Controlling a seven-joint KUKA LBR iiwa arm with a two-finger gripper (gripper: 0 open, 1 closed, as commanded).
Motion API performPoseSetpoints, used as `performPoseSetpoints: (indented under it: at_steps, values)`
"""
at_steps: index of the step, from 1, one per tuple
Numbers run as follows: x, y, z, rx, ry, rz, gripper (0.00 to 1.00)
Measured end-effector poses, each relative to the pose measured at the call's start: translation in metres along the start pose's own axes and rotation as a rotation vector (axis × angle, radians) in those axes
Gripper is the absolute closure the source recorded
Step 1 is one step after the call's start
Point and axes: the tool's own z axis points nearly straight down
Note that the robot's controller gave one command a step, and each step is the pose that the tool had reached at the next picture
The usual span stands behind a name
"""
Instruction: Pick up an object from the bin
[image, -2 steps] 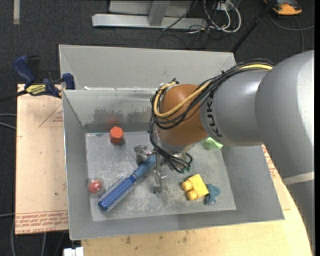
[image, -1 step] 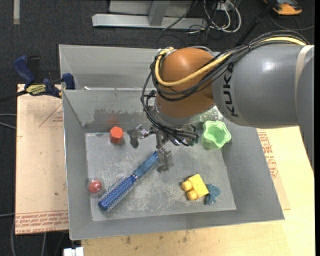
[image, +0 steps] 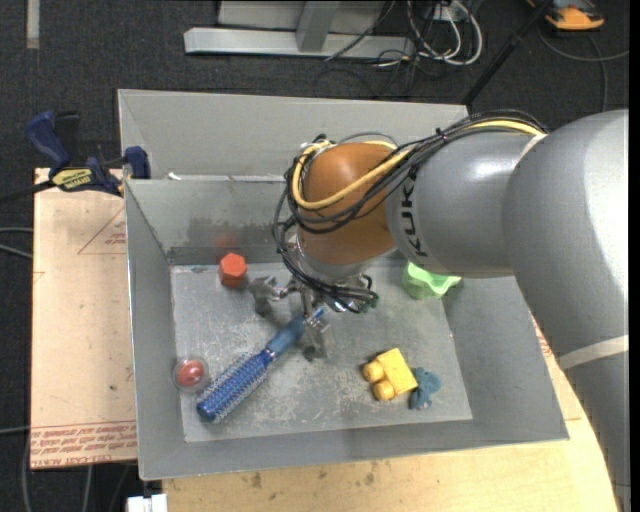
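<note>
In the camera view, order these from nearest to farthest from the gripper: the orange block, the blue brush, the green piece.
1. blue brush, its handle end right at the gripper
2. orange block, back left
3. green piece, right side

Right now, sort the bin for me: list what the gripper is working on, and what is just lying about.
In hand:
gripper, open, fingers either side of the brush handle
blue hairbrush

Lying about:
red hexagonal block
red ball
yellow toy brick
small blue toy
green moulded piece
</note>
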Motion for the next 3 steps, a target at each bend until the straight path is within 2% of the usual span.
performPoseSetpoints:
  at_steps: [1, 2, 3]
  values:
    - [-0.001, -0.001, -0.005, 0.002, -0.005, 0.000, 1.00]
    - [0.017, 0.065, -0.124, 0.005, -0.011, -0.002, 1.00]
    - [0.016, 0.062, -0.173, 0.006, -0.009, 0.008, 1.00]
